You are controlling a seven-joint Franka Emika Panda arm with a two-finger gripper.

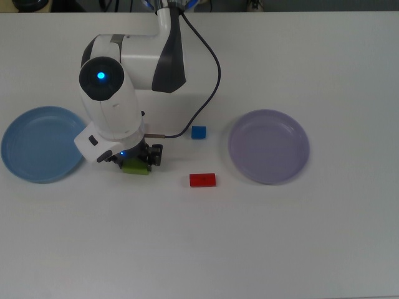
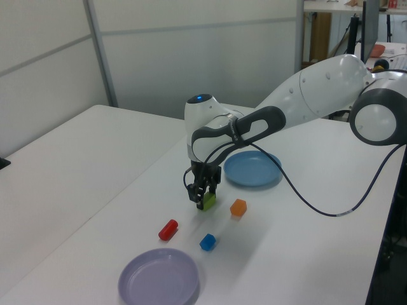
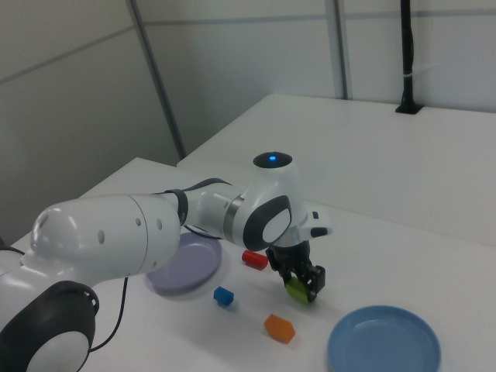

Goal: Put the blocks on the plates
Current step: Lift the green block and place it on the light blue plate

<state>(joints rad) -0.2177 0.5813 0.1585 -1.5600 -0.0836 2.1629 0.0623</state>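
My gripper (image 1: 136,159) is down at the table over the lime-green block (image 1: 134,167), one finger on each side of it, still open. In the left view the green block (image 2: 207,201) peeks out between the fingertips. The orange block (image 2: 238,206) lies just beside it; the arm hides it in the top view. The red block (image 1: 202,180) and the blue cube (image 1: 198,132) rest on the table between the plates. The light blue plate (image 1: 38,144) at the top view's left and the lavender plate (image 1: 268,146) at the top view's right hold nothing.
The arm's white body and base (image 1: 149,56) fill the upper middle of the top view, with a black cable (image 1: 209,93) looping down towards the blue cube. A white table (image 1: 249,249) carries everything.
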